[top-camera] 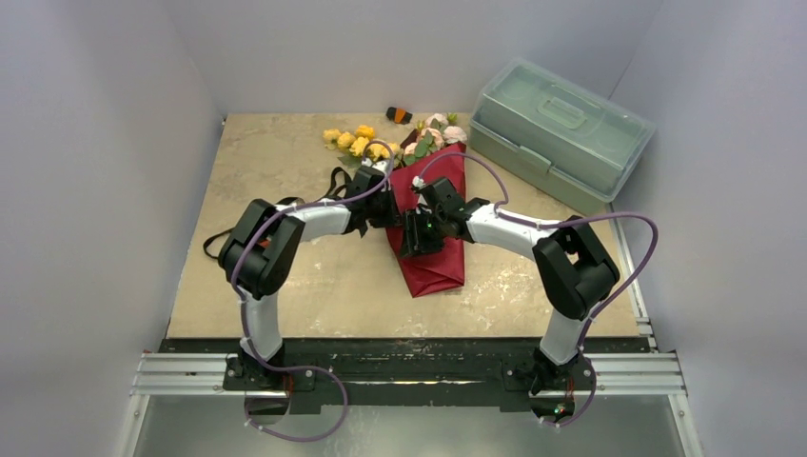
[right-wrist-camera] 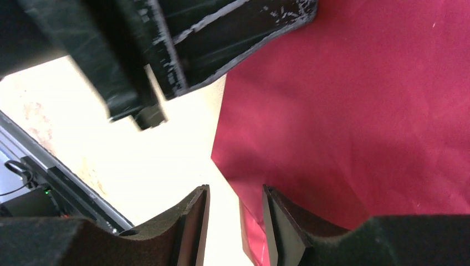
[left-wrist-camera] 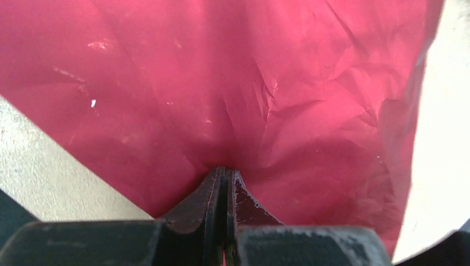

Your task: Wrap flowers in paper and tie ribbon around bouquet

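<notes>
- Jaws shut tight on the left gripper (left-wrist-camera: 226, 173): both fingers are pressed flat together. Creases in the paper (left-wrist-camera: 310, 100) fan out from their tips and a sliver of red shows between them, so the sheet looks pinched there.
- Beyond those fingertips the crinkled dark red paper fills nearly everything, with pale table (left-wrist-camera: 50, 177) showing off to either side.
- The right gripper (right-wrist-camera: 235, 191) stands about half open, with a clear gap between its fingers. A folded edge of paper pokes into that gap, close to the right-hand finger. I cannot tell whether it touches.
- Just ahead of the right gripper's tips and up to their left, the black body of the left gripper hangs close by.
- From above, both grippers meet over the middle of the bouquet (top-camera: 440, 262), the left one at its left edge and the right one over the wrap.
- The flowers (top-camera: 354, 143) spill from the far end of the cone, beyond both grippers: yellow blooms on the left gripper's side, pink on the right's.
- The ribbon (top-camera: 217, 237) lies loose on the table, out on the far side of the left arm.
- A clear lidded box (top-camera: 561, 129) sits well beyond the right gripper, off to its right.
</notes>
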`<state>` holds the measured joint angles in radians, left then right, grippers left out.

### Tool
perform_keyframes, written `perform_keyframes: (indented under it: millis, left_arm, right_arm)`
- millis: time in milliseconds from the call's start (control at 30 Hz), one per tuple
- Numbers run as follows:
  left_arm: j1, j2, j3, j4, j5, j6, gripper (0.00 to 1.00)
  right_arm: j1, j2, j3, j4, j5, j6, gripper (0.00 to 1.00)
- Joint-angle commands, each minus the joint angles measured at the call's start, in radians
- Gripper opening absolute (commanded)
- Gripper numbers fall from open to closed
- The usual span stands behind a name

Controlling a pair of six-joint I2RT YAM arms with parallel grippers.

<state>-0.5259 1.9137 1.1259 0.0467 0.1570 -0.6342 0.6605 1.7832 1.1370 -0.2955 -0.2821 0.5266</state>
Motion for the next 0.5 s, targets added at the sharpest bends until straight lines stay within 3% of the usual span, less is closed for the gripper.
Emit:
perform_keyframes:
  millis: [0, 133, 233, 467]
  left_arm:
    - [0.012, 0.053, 0.072, 0.005, 0.025, 0.069, 0.0]
    - [0.012, 0.083, 0.088, -0.007, 0.025, 0.1, 0.0]
    - [0.012, 0.086, 0.089, -0.007, 0.025, 0.117, 0.0]
    - [0.012, 0.08, 0.095, -0.016, 0.032, 0.131, 0.0]
  right_arm:
    - [-0.024, -0.028, 0.034, -0.009, -0.036, 0.034, 0.46]
    - [-0.067, -0.083, 0.113, -0.107, -0.029, 0.034, 0.45]
    - [-0.145, -0.124, 0.113, -0.084, -0.083, 0.076, 0.42]
    - [-0.279, -0.031, 0.125, -0.027, -0.117, 0.104, 0.22]
